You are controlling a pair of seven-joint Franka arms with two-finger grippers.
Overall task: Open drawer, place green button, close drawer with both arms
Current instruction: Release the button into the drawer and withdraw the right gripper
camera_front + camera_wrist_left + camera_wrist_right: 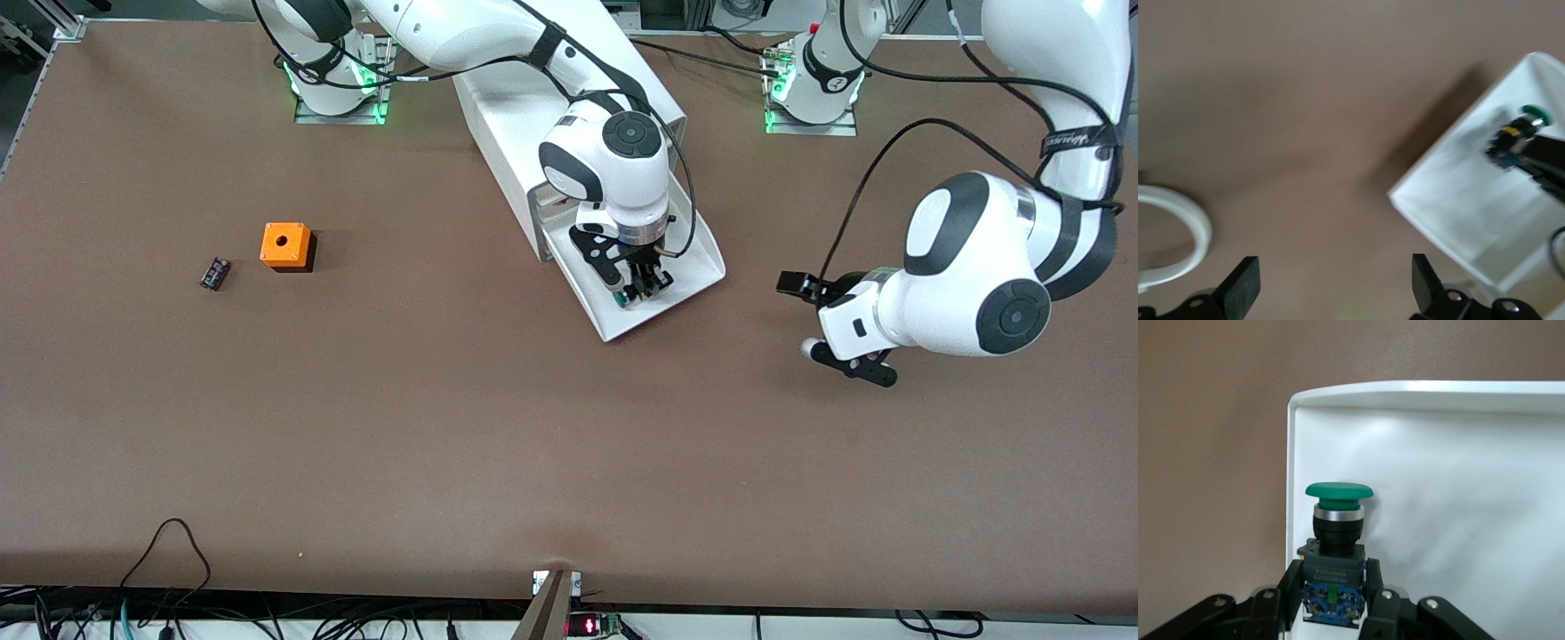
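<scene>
The white drawer stands pulled out of the white cabinet in the middle of the table. My right gripper is over the drawer and shut on the button, whose green cap points at the drawer's side wall. The button's black-blue body sits between the fingers in the right wrist view, low inside the drawer. My left gripper is open and empty above bare table toward the left arm's end, beside the drawer. The left wrist view also shows the button.
An orange cube with a hole and a small black part lie toward the right arm's end of the table. A white cable loop shows in the left wrist view. Cables run along the table edge nearest the camera.
</scene>
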